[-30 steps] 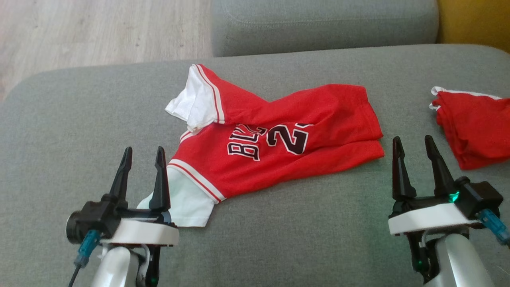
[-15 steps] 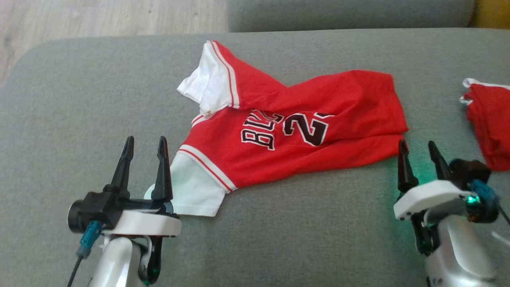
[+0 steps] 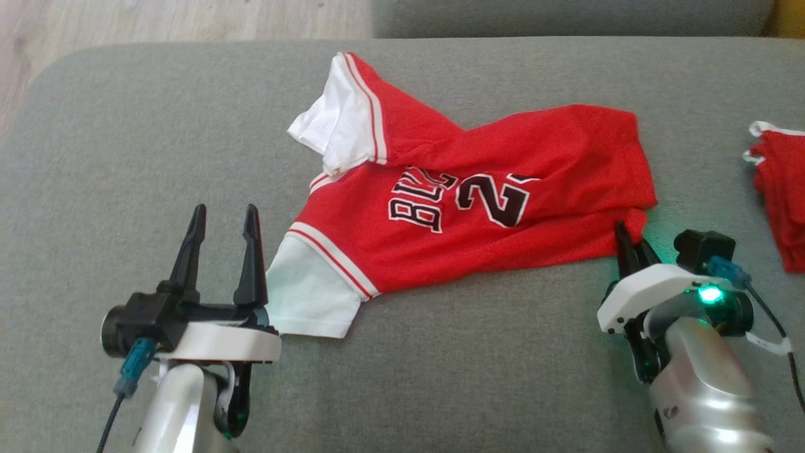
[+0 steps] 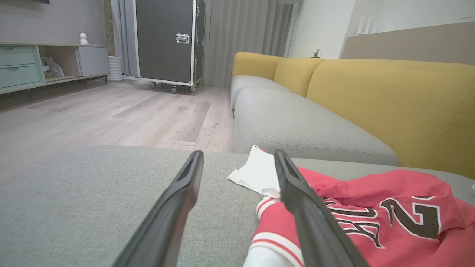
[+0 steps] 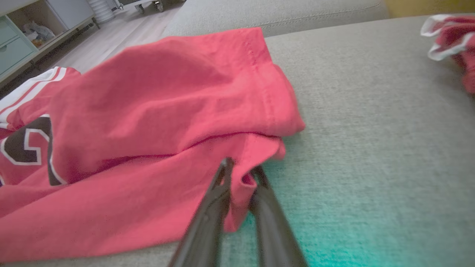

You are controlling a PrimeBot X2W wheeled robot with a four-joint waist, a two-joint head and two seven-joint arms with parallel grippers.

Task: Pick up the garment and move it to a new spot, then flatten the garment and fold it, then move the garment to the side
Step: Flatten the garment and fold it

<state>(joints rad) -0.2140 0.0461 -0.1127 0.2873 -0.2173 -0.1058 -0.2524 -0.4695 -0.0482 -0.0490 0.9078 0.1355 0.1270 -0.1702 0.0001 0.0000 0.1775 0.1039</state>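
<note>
One rumpled red jersey (image 3: 478,251), nubby cushion (image 3: 157,145).

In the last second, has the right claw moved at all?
Yes: the right gripper advanced to the red jersey, now pinching its hem corner.

I'm looking at a red garment (image 3: 478,245) carrying white sleeves, red-and-white striped trim and black, white-outlined lettering (another cloth (image 3: 783,207) is showing red, white-edged), against a grey cushion (image 3: 126,157).
</note>
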